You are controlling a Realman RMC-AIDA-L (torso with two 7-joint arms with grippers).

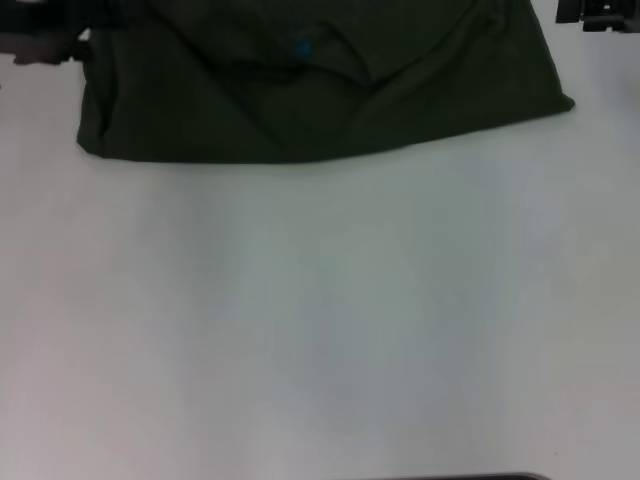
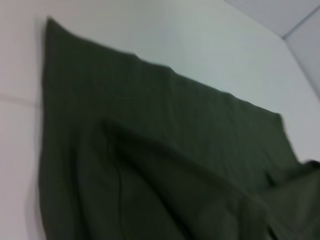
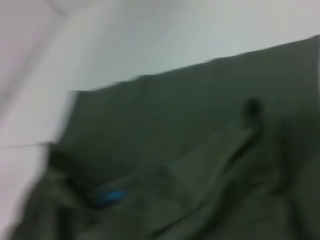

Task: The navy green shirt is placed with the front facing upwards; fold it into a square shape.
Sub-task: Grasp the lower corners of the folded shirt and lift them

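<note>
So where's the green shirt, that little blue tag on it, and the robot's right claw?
navy green shirt [image 1: 230, 110]: head view, on the flat cloth near its front edge.
blue neck label [image 1: 302, 48]: head view, on the label itself.
right claw [image 1: 600, 12]: head view, on the dark part at the table's far corner.

head overhead, wrists near shirt [image 1: 320, 100]

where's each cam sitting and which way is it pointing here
Head view: on the robot's head, looking down at the white table and the navy green shirt; left gripper and right gripper at the top corners.
Left wrist view: close over shirt folds; no fingers show.
Right wrist view: the same, toward the blue neck label.
Shared: the label.
</note>
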